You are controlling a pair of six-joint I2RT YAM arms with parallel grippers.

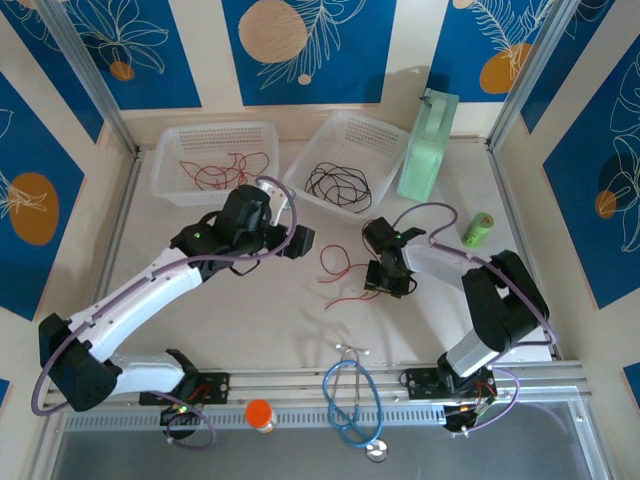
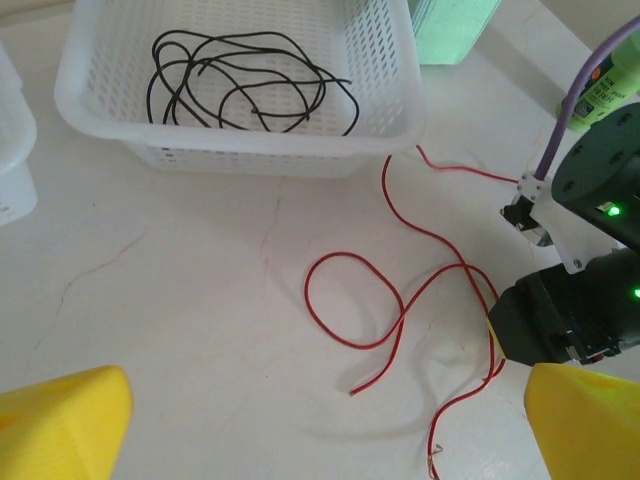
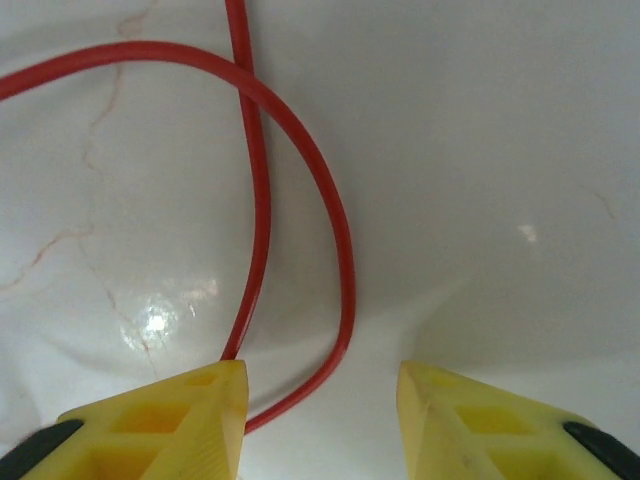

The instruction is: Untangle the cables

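Note:
One red cable (image 1: 338, 262) lies in loose curves on the white table between the two arms. Its loop (image 2: 345, 256) shows in the left wrist view, just beyond my open left gripper (image 2: 328, 385), which hovers above it (image 1: 300, 240). My right gripper (image 1: 385, 280) is down at the cable's right part. In the right wrist view the red strand (image 3: 345, 260) curves between its yellow fingers (image 3: 322, 400) and runs against the left finger, with a gap still between the jaws. More red cables (image 1: 215, 172) lie in the left basket, black cables (image 1: 340, 185) (image 2: 250, 80) in the right one.
Two white baskets (image 1: 215, 135) (image 1: 345, 125) stand at the back. A pale green box (image 1: 428, 145) leans by the right basket, with a green bottle (image 1: 479, 229) further right. A blue stethoscope (image 1: 350, 400) and an orange object (image 1: 260, 412) lie at the near edge.

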